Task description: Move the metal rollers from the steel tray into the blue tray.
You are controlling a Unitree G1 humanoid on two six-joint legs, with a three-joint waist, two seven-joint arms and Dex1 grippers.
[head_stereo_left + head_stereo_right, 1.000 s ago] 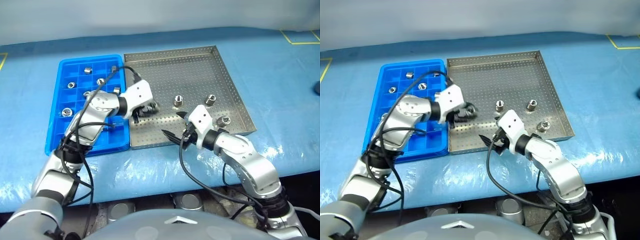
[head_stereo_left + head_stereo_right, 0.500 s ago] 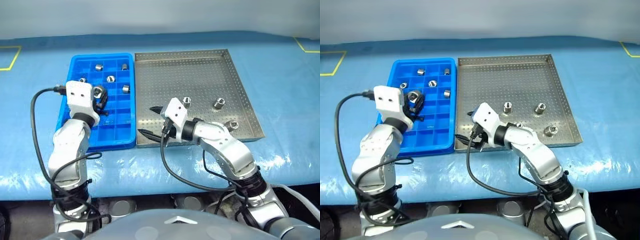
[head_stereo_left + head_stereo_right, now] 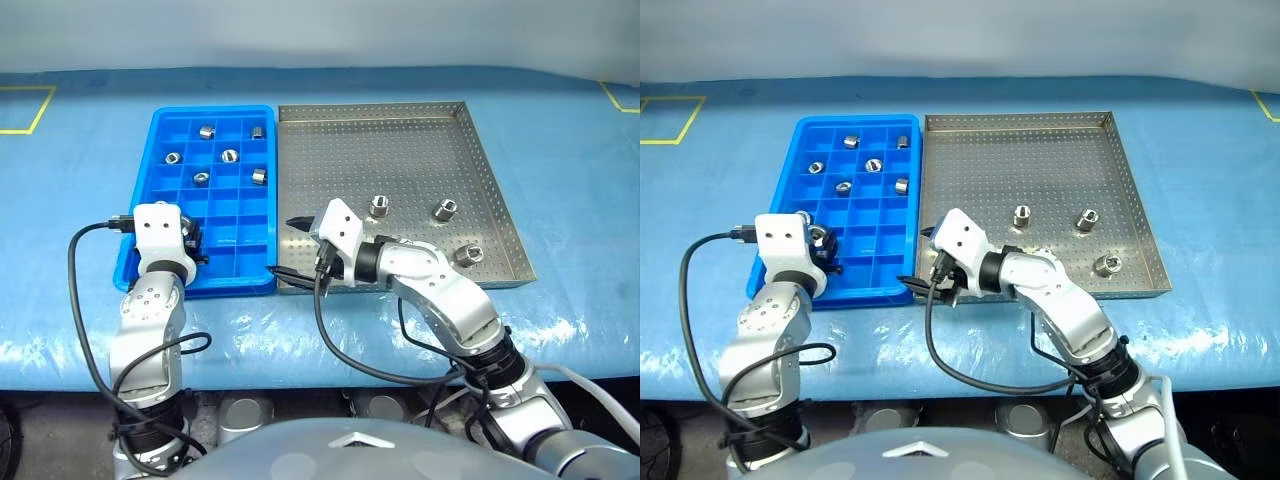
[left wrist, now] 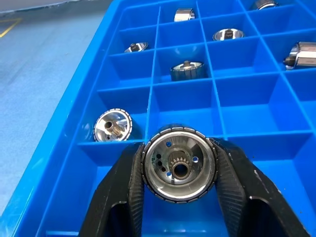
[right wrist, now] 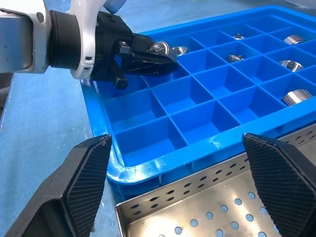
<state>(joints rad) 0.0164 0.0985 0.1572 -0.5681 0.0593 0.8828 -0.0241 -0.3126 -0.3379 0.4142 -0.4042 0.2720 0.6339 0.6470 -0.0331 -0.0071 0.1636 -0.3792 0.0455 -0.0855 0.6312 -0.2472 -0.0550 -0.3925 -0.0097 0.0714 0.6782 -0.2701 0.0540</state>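
So the held roller (image 4: 179, 169) was sitting clamped between the two black fingers (image 4: 126, 197) of the left gripper (image 4: 178, 170), hollow end facing the wrist camera, right above the blue tray (image 3: 152, 150). Relative to that tray, it hung over the compartments in the near corner on the robot's left side; whether it touched the tray floor I couldn't tell.

In the compartment just beyond that one, against the tray's outer wall, another roller (image 4: 112, 125) lay tipped with its open face showing. Further up the tray there were six more rollers (image 3: 230, 155), each in its own compartment, all in the far half.

The steel tray (image 3: 400, 112) sat right beside the blue tray, long edges touching or as good as. Three loose rollers were left on its perforated floor, all in the near half and well away from the blue tray: one (image 3: 380, 206) towards the middle, one (image 3: 444, 209) further out, and one (image 3: 469, 253) close to the near outer corner.

The right gripper (image 3: 292, 245) had its jaws spread wide with nothing in them, hovering over the steel tray's near corner next to the blue tray, pointing at the blue tray.

Both trays rested on a blue sheet (image 3: 560, 150).
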